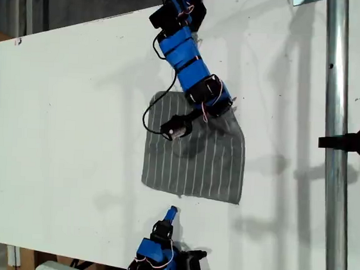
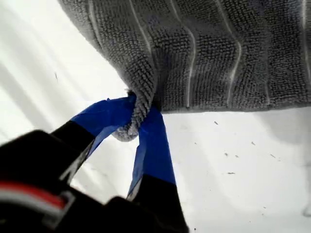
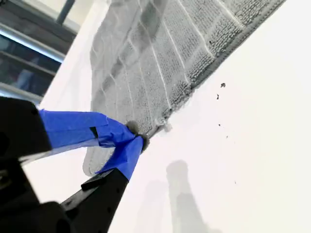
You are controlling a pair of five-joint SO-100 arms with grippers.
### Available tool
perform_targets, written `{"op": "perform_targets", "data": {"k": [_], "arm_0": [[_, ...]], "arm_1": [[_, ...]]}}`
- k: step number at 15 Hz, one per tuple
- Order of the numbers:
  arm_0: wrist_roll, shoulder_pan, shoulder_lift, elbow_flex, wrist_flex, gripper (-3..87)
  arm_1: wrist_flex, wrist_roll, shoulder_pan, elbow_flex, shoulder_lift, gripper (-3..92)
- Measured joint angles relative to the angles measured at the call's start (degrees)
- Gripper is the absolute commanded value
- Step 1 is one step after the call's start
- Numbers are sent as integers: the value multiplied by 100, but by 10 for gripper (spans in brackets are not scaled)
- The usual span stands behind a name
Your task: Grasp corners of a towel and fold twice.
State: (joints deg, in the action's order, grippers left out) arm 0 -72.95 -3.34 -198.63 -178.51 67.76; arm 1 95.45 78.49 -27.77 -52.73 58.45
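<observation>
The grey striped towel (image 1: 194, 156) lies flat on the white table (image 1: 67, 124) in the middle of the exterior view. Its far corner toward that view's right is bunched and raised off the table. My first gripper (image 1: 222, 108), on the arm reaching in from the top of the exterior view, is shut on that corner. In the first wrist view the blue gripper (image 2: 141, 114) pinches a fold of the towel (image 2: 218, 48). My second gripper (image 1: 172, 212) is shut on nothing just short of the near edge. Its tips (image 3: 137, 138) sit close to the towel (image 3: 160, 58).
A metal pole (image 1: 335, 142) with a black clamp (image 1: 353, 141) runs down the exterior view's right side. A black cable (image 1: 150, 113) loops from the first arm over the towel's far edge. The table's near edge runs beside the second arm's base.
</observation>
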Motion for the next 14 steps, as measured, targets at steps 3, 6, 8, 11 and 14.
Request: {"op": "perform_targets", "data": {"k": [3, 6, 8, 11, 14], "arm_0": [[123, 88, 448, 1187, -97, -29], [475, 501, 3568, 4263, 624, -29], [844, 958, 5520, 6275, 1538, -29], [1213, 1819, 8341, 8938, 2716, -29], [1415, 2514, 9738, 10090, 2786, 192]], "arm_1": [[-193, -44, 35, -211, 9, -2], [-404, -149, 79, -211, 9, -2], [-483, -193, 114, -211, 9, -2], [-580, -193, 114, -211, 9, -2], [-633, -193, 114, -211, 9, -2]]}}
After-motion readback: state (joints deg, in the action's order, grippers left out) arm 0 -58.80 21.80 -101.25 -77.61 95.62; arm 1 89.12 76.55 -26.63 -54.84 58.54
